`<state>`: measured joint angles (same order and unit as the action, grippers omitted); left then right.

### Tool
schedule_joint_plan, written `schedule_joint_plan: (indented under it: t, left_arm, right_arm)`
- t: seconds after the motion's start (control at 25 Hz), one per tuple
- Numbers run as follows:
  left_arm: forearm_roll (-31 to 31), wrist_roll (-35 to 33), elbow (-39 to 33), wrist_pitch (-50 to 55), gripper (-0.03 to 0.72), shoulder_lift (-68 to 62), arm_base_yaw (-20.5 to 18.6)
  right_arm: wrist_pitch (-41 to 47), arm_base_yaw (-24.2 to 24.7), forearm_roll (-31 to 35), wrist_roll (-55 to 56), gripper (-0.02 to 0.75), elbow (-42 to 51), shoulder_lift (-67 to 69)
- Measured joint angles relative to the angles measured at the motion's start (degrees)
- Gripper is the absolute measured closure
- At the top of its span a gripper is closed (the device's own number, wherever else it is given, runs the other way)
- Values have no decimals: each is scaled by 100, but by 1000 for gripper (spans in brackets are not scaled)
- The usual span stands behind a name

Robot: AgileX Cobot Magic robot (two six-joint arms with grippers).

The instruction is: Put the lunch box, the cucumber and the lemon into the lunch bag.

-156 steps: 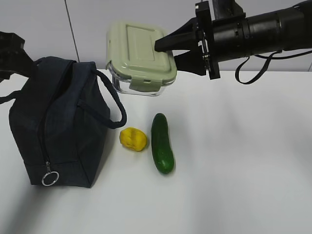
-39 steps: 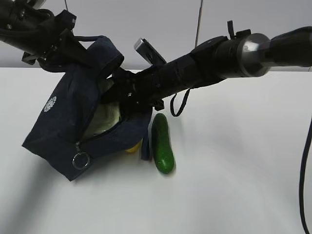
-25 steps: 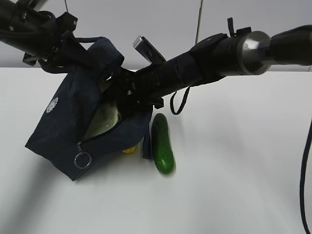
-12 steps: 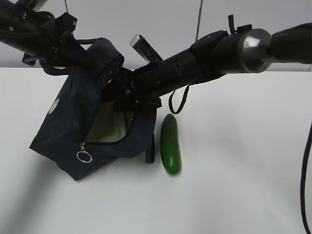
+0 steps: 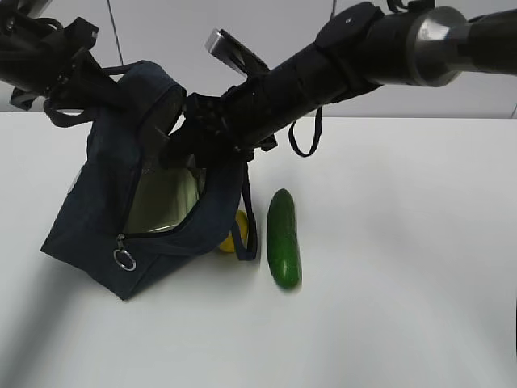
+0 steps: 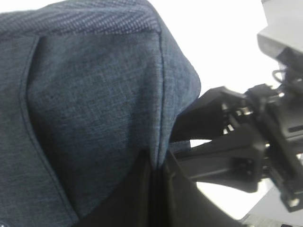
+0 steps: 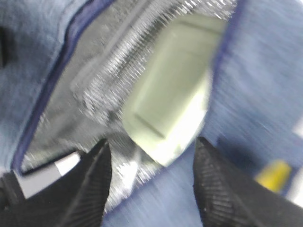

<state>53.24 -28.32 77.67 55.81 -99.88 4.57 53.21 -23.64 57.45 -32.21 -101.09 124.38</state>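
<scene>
The navy lunch bag [image 5: 105,202] is tilted with its zipper open. My left gripper [image 5: 103,87] is shut on its top fabric [image 6: 94,94], jaws pinched on a fold [image 6: 156,189]. The lunch box [image 5: 161,202] lies inside against the silver lining, its sage lid showing in the right wrist view [image 7: 175,104]. My right gripper [image 5: 187,144] is open and empty just above the bag's mouth [image 7: 151,182]. The cucumber [image 5: 283,238] lies on the table right of the bag. The lemon [image 5: 240,233] peeks out behind the hanging handle and also shows in the right wrist view [image 7: 272,175].
The bag's loop handle [image 5: 249,226] hangs down between the lemon and the cucumber. The zipper's ring pull [image 5: 123,259] hangs at the bag's lower front. The white table [image 5: 404,283] stretches to the right and front.
My right gripper has let go of the lunch box inside the bag and drawn back up to its mouth. The cucumber has shifted slightly right, and the lemon shows again.
</scene>
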Motion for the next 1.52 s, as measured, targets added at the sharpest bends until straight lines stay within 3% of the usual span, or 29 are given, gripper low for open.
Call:
schedule_joint_plan:
  t: [0.32,0.52,0.88,1.52]
  left_arm:
    - [-786,368,2,38,696,0,0]
    - [-1130,512,2,51,696,0,0]
    - [-1571,630,12,156,696,0,0]
    - [-1766,653,12,205,696,0,0]
  right_arm:
    - [1372,0,-2309,1527,323,-1219,-8]
    - [1695,0,-3226,2307,323,-1736,-35]
    - [1747,-140,-4172,3449,322,-1763,-47]
    - [1747,-227,-4618,4449,259,-1138,157]
